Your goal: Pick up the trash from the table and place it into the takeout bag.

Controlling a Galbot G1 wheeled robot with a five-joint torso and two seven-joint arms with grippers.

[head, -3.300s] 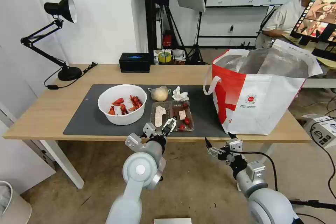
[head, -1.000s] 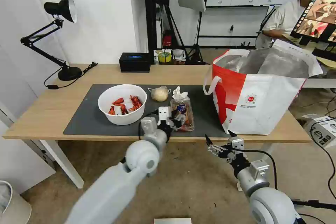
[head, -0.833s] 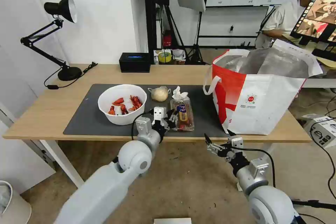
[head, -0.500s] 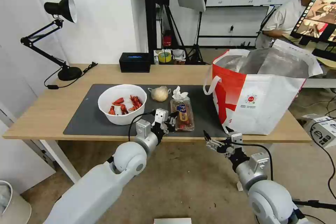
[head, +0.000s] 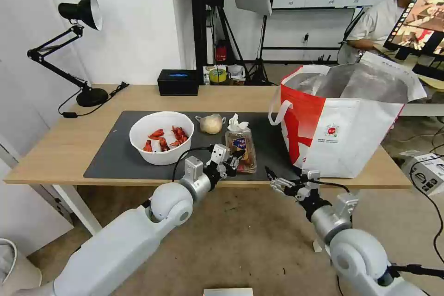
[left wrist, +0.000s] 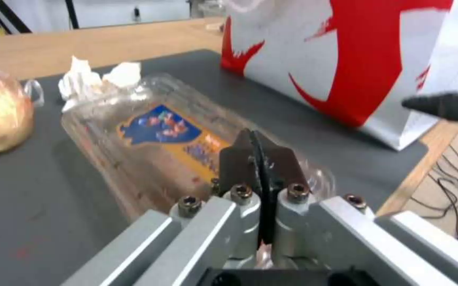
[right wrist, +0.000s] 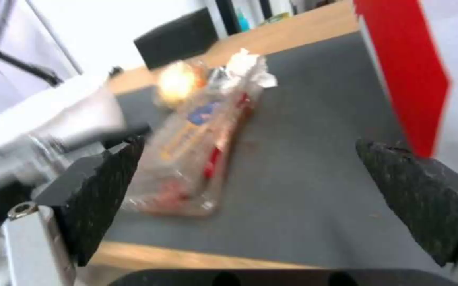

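At the mat's near edge, the left gripper (head: 233,159), pressed together, is nudging the clear tray (head: 241,150), which might pop open; the right gripper (head: 283,184) is hovering spread.

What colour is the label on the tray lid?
Blue and orange-yellow, on the clear plastic tray; clearest in the left wrist view.

Brightly, evenly lit from overhead with soft, faint shadows on the table (head: 64,148), wide-angle bending at the head view's edges, heavy motion blur across the right wrist view, mild softness in the left.
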